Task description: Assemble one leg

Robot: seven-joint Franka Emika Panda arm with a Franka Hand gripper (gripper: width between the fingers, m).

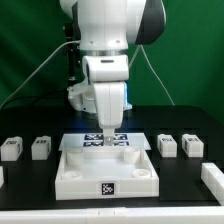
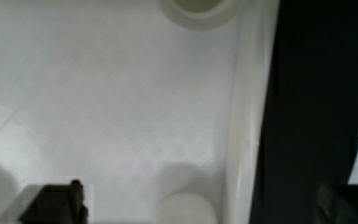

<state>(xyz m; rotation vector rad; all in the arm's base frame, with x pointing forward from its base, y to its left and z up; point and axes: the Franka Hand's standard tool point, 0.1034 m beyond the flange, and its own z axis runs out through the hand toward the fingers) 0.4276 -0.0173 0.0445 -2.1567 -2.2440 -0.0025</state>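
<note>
Several small white legs with square tags lie on the black table: two at the exterior view's left (image 1: 11, 148) (image 1: 41, 147) and two at its right (image 1: 167, 144) (image 1: 191, 146). The large flat white panel (image 1: 105, 170) with round corner sockets lies at the front centre. My gripper (image 1: 108, 134) points straight down over the panel's far edge, open and empty. In the wrist view the gripper (image 2: 202, 207) shows two dark fingertips (image 2: 51, 205) wide apart. One is over the panel (image 2: 105, 100) and the other over the black table. A round socket (image 2: 190, 195) lies between them. No leg shows in the wrist view.
The marker board (image 1: 92, 141) lies flat just behind the panel, partly under my gripper. Another white part (image 1: 213, 178) sits at the exterior view's right edge. A second socket (image 2: 197, 6) shows at the wrist view's edge. Cables hang behind the arm.
</note>
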